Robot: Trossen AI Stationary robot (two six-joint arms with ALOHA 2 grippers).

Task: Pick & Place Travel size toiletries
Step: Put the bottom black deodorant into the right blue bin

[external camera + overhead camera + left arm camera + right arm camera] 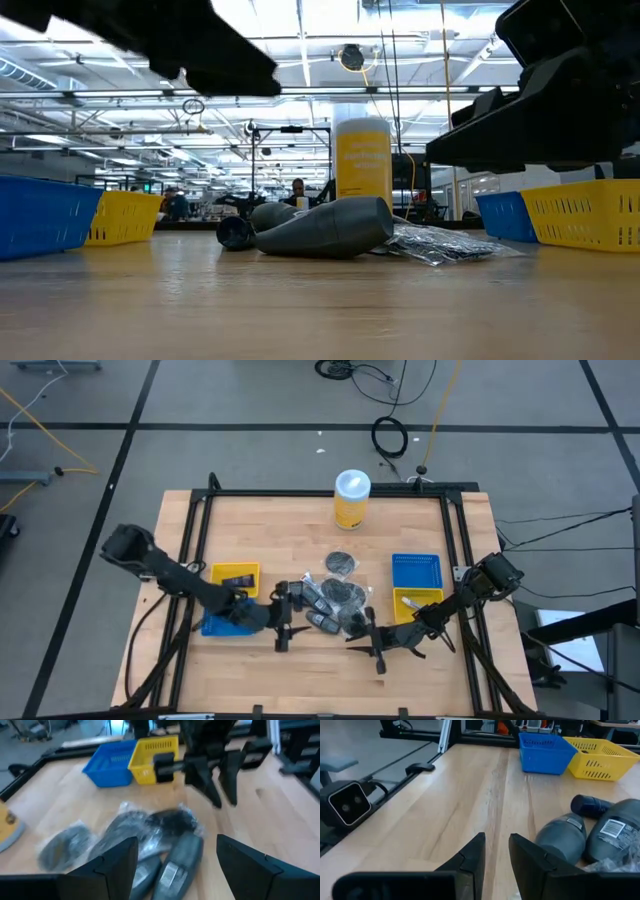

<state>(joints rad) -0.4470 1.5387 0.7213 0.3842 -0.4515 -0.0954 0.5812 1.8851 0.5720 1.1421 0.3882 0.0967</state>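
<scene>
From above, the wooden tabletop (300, 530) carries a heap of travel size toiletries (335, 605) near its middle: dark tubes and clear-wrapped dark discs, with one wrapped disc (342, 563) lying a little apart toward the yellow canister (352, 498). The left gripper (283, 617) sits just beside the heap on its left, fingers spread wide and empty, next to a yellow tray (236, 576) and a blue tray (222, 625). The right gripper (375, 644) is low on the heap's right-hand near side, fingers narrow, with another blue tray (416, 571) and yellow tray (412, 602) beyond it. At table height, a grey tube (325, 228) lies on its side with a crinkled clear packet (440, 243) touching its right end, the canister (362, 160) upright behind; trays (45, 215) stand at both edges, and a person (297, 192) shows far back in the room. The left wrist view looks between its own wide-set fingers (117, 865) onto the tubes and wrapped discs (150, 840), with the other arm's gripper (220, 780) hanging beyond them near the trays (150, 752). The right wrist view shows its fingers (472, 857) close together with a slim gap, nothing between them, over bare wood, grey tubes (565, 840) off to one side.
</scene>
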